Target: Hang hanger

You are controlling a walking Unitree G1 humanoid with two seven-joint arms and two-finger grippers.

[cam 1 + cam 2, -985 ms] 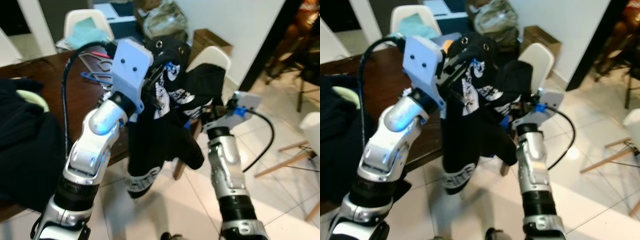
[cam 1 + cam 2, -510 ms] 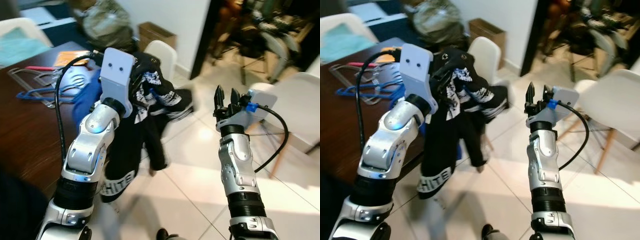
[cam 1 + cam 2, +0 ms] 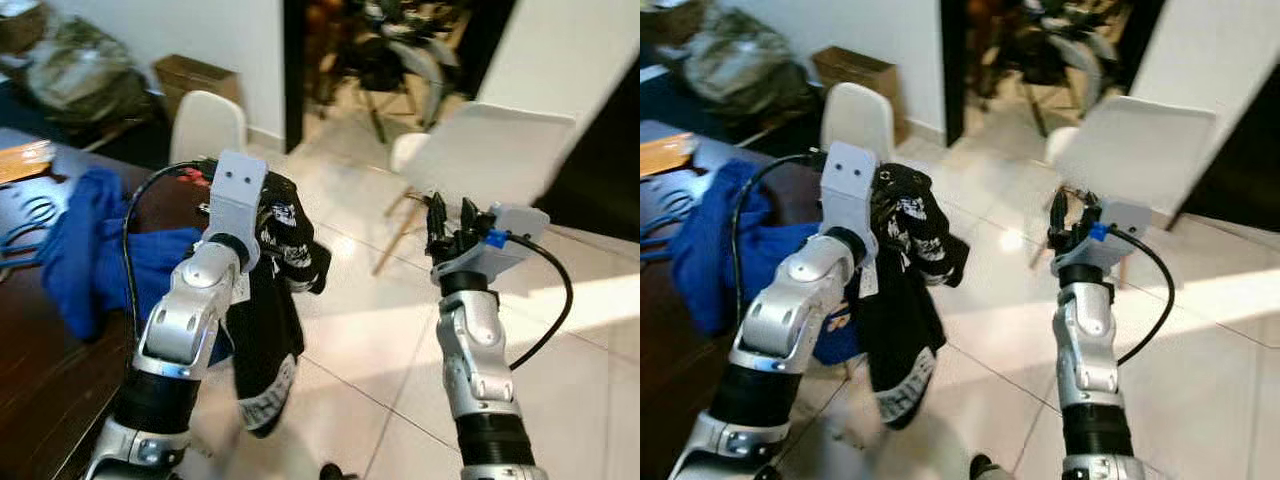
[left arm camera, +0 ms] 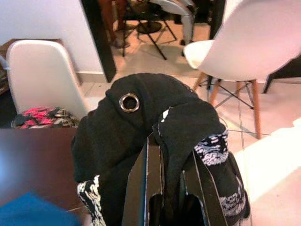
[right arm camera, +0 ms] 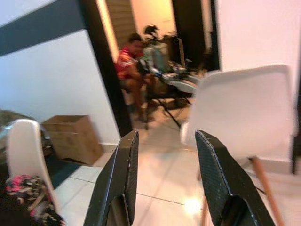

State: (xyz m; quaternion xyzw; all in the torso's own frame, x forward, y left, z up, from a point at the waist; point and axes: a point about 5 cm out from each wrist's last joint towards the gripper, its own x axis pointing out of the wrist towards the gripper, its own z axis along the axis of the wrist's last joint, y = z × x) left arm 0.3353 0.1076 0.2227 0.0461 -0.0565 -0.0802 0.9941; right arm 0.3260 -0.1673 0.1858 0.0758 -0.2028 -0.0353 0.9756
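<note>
The left arm is bent at the elbow and raised, its silver forearm rising to a pale grey wrist housing, with the left gripper (image 4: 167,188) buried in a bunched black garment (image 3: 275,320). In the left wrist view the two black fingers (image 4: 146,183) stand close together, pinching a fold of that soft, thick cloth. A round metal eyelet (image 4: 129,102) sits on the bunched fabric just beyond the fingertips, and patches of white print show on its folds. The rest of the garment hangs limp below the gripper toward the floor, ending in a band with white lettering (image 3: 262,408). No hanger can be made out inside the cloth.

The right arm is held upright, forearm vertical, with the right gripper (image 3: 450,222) raised over the glossy pale tiled floor (image 3: 350,330). Its fingers (image 5: 120,174) are spread apart with nothing between them; their inner faces are black and finely textured.

At the robot's left is a dark wooden table (image 3: 40,370) with a crumpled blue garment (image 3: 85,250) draped over its edge. A white moulded chair (image 3: 205,125) stands beyond the table, and another white chair with slanted wooden legs (image 3: 480,150) stands ahead of the right gripper. A brown cardboard box (image 3: 195,75) rests against the white wall. In the right wrist view a seated person (image 5: 129,66) in a red top is visible through a doorway.
</note>
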